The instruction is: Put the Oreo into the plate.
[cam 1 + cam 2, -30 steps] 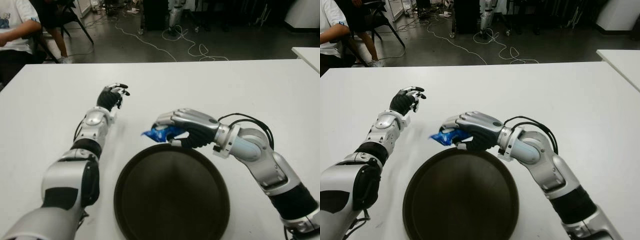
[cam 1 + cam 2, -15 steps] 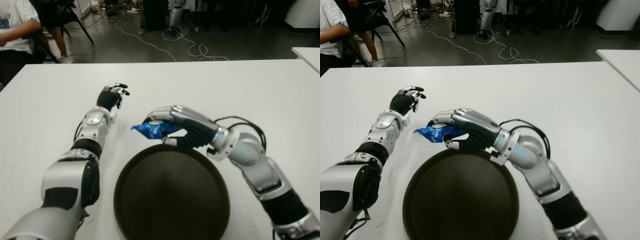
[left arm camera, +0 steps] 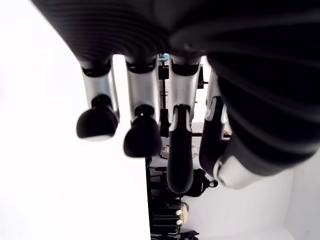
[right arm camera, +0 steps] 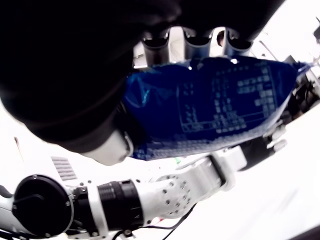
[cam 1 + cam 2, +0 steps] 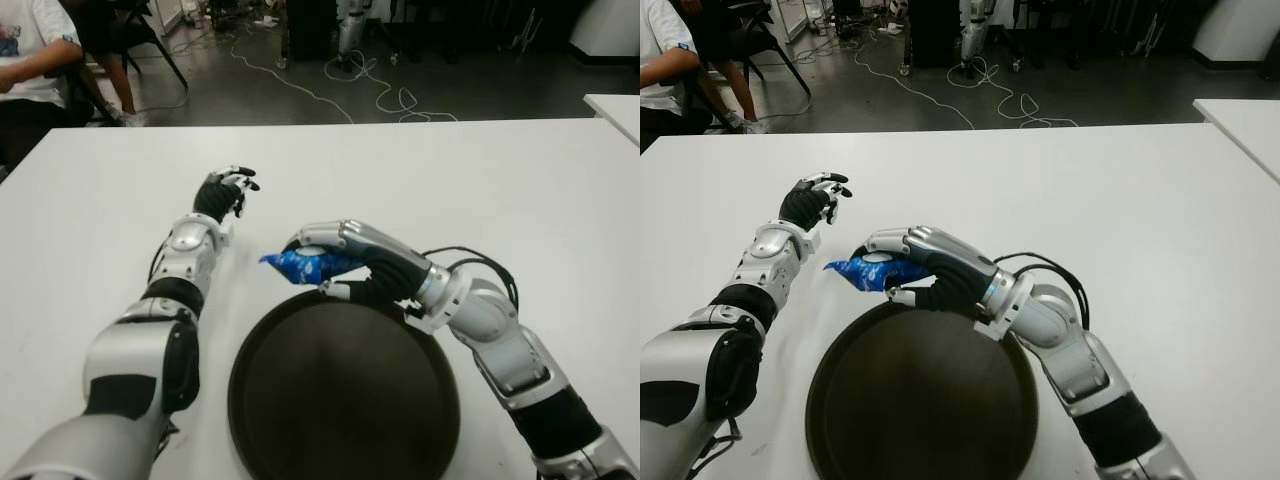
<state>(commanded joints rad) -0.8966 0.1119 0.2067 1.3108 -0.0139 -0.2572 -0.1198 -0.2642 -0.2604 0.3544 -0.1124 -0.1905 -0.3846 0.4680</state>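
One blue Oreo packet (image 5: 300,264) held above table (image 5: 520,190), just beyond far rim of plate (image 5: 345,395), not inside it. Right hand (image 5: 345,262) clamped on packet: fingers (image 5: 335,234) wrapped over top, thumb beneath, free end protruding toward robot's left. Right wrist view alone shows printed panel of packet (image 4: 220,100). One dark round plate. Left hand (image 5: 225,190) idle, left of packet; left wrist view shows fingers (image 3: 141,135) loosely apart, nothing held.
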